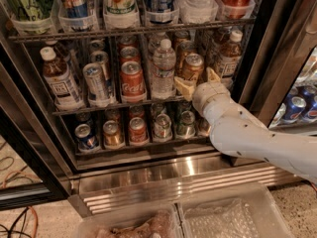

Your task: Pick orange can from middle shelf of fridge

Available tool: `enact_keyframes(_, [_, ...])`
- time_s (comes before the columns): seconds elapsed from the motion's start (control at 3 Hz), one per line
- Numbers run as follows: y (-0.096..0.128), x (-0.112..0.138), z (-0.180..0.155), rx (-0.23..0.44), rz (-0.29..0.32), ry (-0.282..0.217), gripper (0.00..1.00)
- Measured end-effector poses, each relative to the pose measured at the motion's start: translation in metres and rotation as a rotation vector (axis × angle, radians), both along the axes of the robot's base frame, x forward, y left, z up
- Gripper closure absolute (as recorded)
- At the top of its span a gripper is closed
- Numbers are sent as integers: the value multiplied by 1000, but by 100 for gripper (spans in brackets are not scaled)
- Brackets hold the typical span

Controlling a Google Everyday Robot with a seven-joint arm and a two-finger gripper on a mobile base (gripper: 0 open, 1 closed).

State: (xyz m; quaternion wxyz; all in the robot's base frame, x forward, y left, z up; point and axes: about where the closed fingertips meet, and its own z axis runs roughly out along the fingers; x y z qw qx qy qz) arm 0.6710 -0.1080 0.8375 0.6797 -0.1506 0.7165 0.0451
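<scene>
The orange can [192,67] stands on the middle shelf [101,106] of the fridge [168,171], right of a clear water bottle [163,69] and left of a white-capped brown tea bottle [229,57]. My gripper [199,81] is at the front of the shelf, directly before the lower part of the orange can. Its tan fingers [185,87] are spread, one at the can's lower left and one at its right. They hide the can's base. The white arm reaches in from the lower right.
A red cola can [132,79] and a slim silver can [97,83] stand left of the water bottle. Another tea bottle [57,78] is at the far left. Small cans [137,129] fill the rack below. Two clear plastic bins [233,214] sit in front of the steel base.
</scene>
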Motion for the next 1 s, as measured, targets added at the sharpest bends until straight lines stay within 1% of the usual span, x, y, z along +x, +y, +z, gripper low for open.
enact_keyframes(0.33, [3,4,1,3,7,-4,31])
enact_keyframes(0.67, [7,8,0,11,15,-1,49])
enact_keyframes(1.0, [9,9,-3,17,21,7,73])
